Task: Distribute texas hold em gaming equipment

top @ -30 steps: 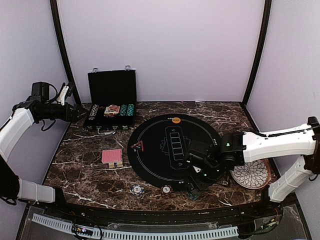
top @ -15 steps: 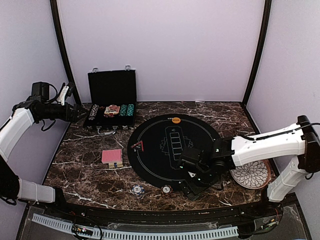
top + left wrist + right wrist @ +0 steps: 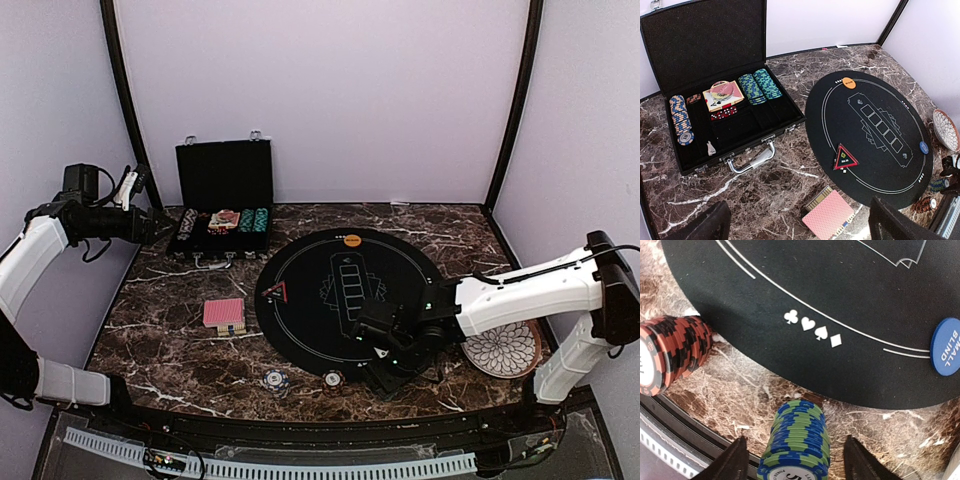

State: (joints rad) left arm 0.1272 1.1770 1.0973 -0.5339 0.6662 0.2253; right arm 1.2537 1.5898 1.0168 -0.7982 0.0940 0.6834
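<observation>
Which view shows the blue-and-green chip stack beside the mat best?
The right wrist view: the blue-and-green chip stack fills the foreground, stripes sharp. The left wrist view shows it tiny at its right edge; in the top external view the right arm hides it.

Dark brown marbled tabletop (image 3: 170, 290) carrying an open black hard case (image 3: 225, 178) at far left, a round black mat (image 3: 300, 325) in the middle and a white patterned plate (image 3: 505, 352) at right. A red-backed deck of playing cards (image 3: 224, 314) lies left of the mat. Small piles of stripe-edged poker chips (image 3: 333, 378) stand beside the mat's near edge.
</observation>
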